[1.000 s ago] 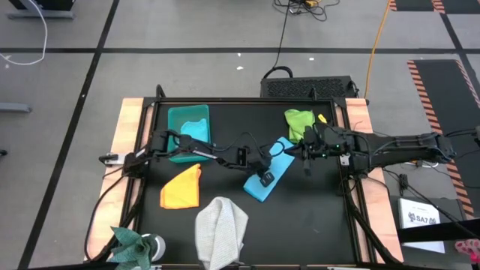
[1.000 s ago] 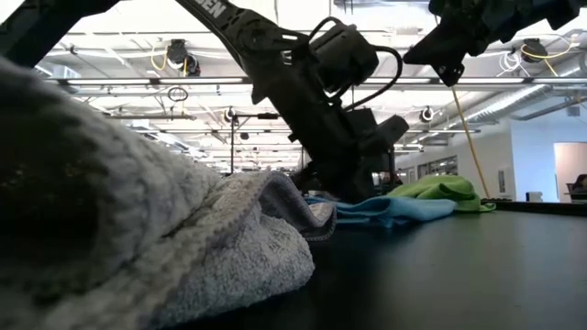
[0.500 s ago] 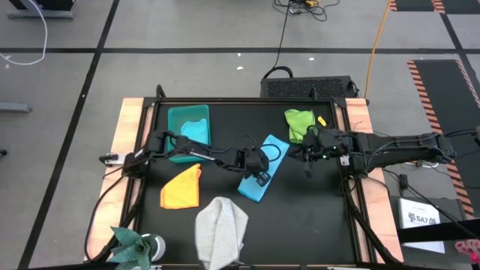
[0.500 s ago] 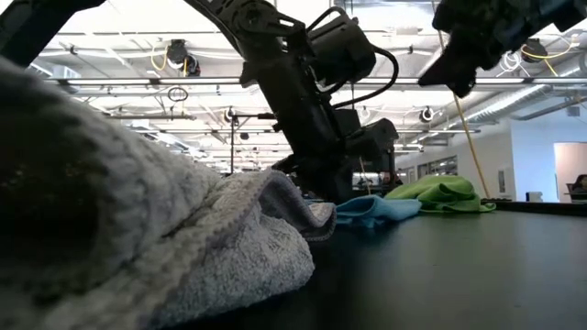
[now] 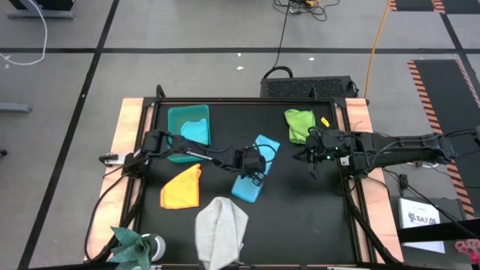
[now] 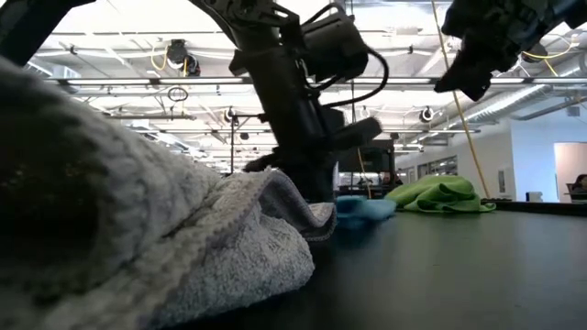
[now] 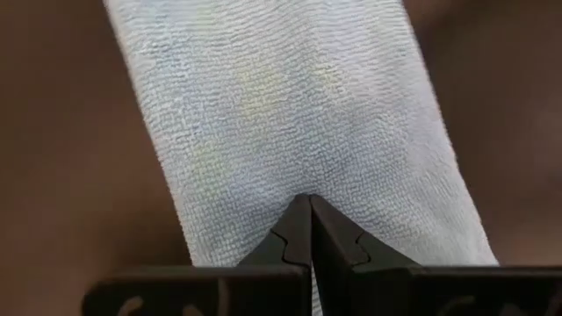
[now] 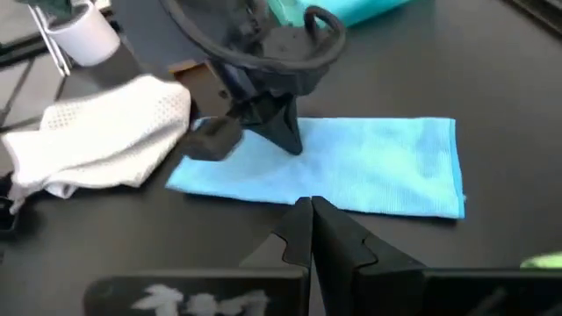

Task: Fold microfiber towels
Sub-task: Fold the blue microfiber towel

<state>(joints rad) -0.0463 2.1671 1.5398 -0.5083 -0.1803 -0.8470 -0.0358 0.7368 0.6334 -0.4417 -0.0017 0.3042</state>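
While pressed on light blue towel [image 5: 253, 169], clenched left end effector [image 5: 253, 174], grey towel [image 5: 221, 231] nearby.

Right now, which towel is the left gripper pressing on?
The light blue towel, folded into a strip mid-table, under the shut left gripper; the others lie apart, untouched.

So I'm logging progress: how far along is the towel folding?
Early. The light blue towel lies as a long folded strip, and the shut left gripper presses on it; the shut right gripper hangs beside it, empty. The orange towel looks roughly folded. The grey towel and green towel are crumpled, and the teal one sits in the bin.
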